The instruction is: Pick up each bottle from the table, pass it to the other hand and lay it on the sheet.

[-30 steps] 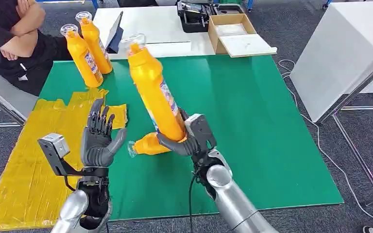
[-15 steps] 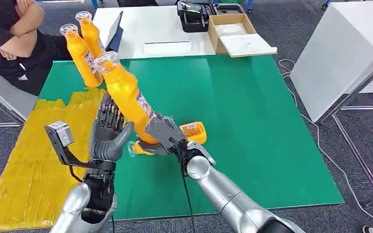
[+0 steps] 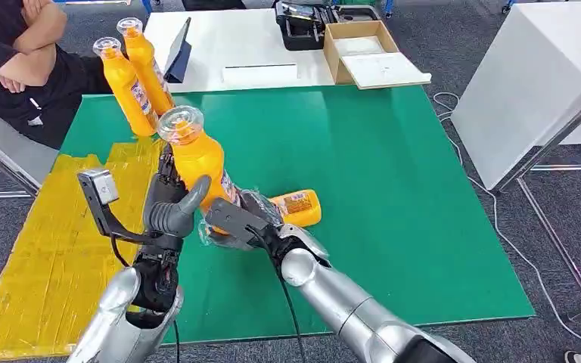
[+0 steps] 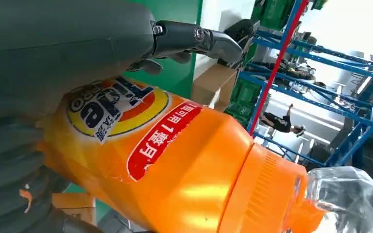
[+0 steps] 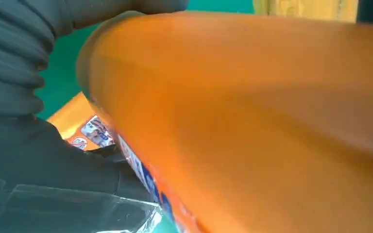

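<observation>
Mid-handover: both hands on 1 orange bottle [image 3: 197,162] above the green table [image 3: 393,189].

The right hand [image 3: 231,219] grips the bottle low on its body, fingers wrapped around it, and holds it nearly upright with the clear cap up. The left hand [image 3: 170,208] has its thumb across the front of the bottle and its dark fingers behind it (in the left wrist view the thumb and fingers lie on either side of the label, open round it). A 2nd bottle [image 3: 291,208] lies on its side on the table just behind the right hand. 2 more bottles [image 3: 132,72] stand upright at the table's far left corner, touching or nearly so, beside a seated person [image 3: 23,60] with folded arms. The yellow sheet covers the table's left edge.
</observation>
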